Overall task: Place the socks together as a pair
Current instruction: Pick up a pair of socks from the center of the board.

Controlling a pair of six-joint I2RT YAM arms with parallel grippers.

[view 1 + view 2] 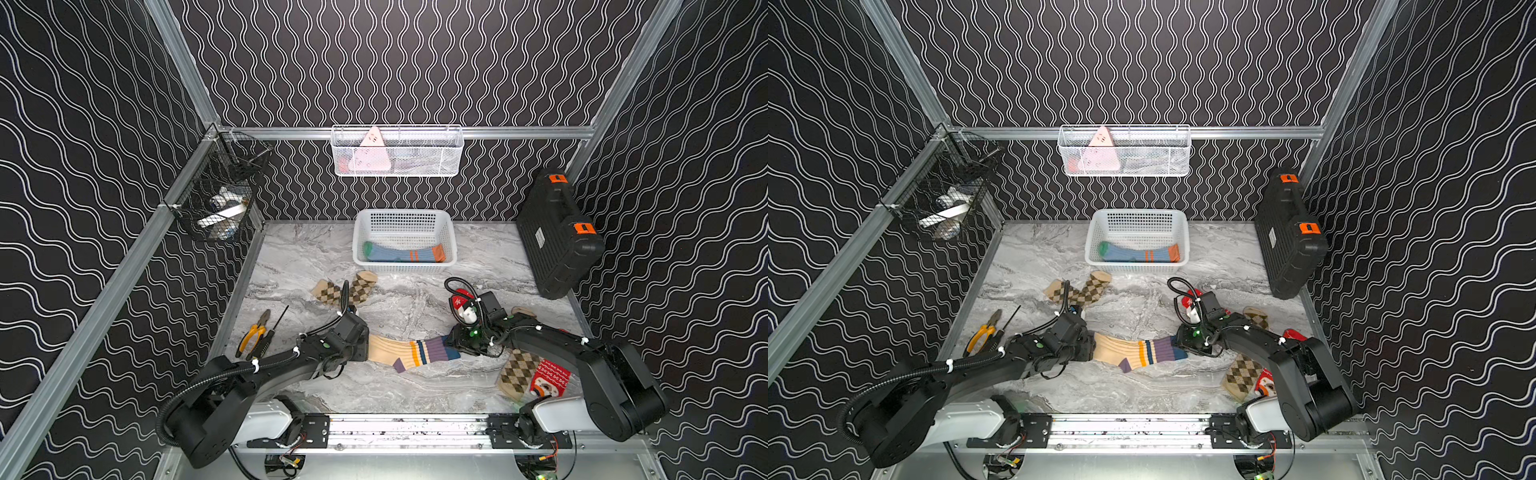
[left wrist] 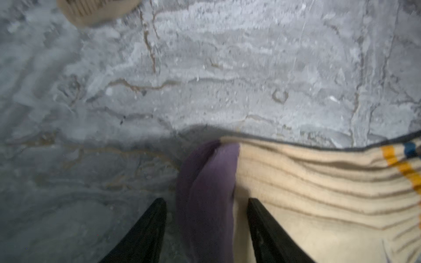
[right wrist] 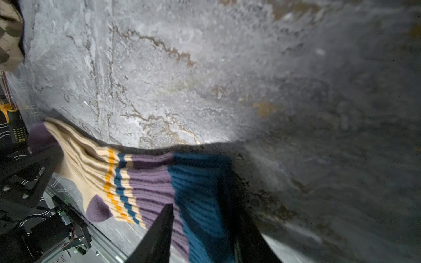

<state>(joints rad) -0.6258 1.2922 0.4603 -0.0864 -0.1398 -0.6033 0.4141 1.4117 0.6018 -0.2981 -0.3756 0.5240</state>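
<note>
1. Cream-purple-teal striped sock is lying stretched across the marble surface, toward 6 o'clock from centre. Its toe is hiding under the left arm in both top views.
2. Left fingers are standing spread either side of the purple toe, not pinching it.
3. Right fingers are straddling the teal cuff, spread; any contact is blurring out.
4. Red sock, toward 3 o'clock, is lying mostly covered by the right arm.

A robotics lab test booth: aluminium frame, wavy-patterned wall panels, marble-look tabletop and a front mounting rail.
</note>
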